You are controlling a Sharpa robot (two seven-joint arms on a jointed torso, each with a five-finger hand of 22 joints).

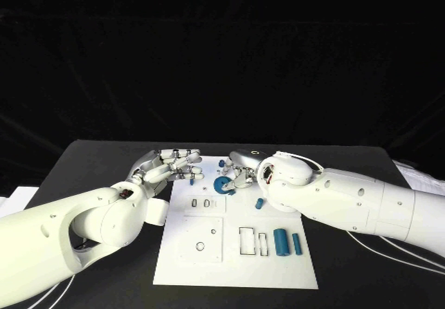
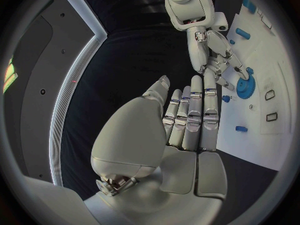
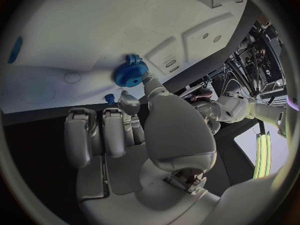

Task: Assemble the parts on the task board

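Observation:
The white task board (image 1: 186,257) lies in the middle of the black table. A blue gear (image 1: 222,185) lies flat at the board's far end, and my right hand (image 1: 243,168) touches it with the thumb. The right wrist view shows the thumb tip against the gear (image 3: 129,75). My left hand (image 1: 172,168) hovers at the board's far left corner with straight fingers and holds nothing. In the left wrist view, the left hand (image 2: 187,120) reaches toward the gear (image 2: 245,87) and the right hand (image 2: 212,55).
Two blue cylinders (image 1: 280,242) (image 1: 297,243) lie on the board's near right, next to rectangular slots (image 1: 247,239). A small blue piece (image 1: 260,204) lies mid-board, and small blue pegs sit near the gear (image 1: 222,163) (image 1: 191,182). Cables run along the table at the right.

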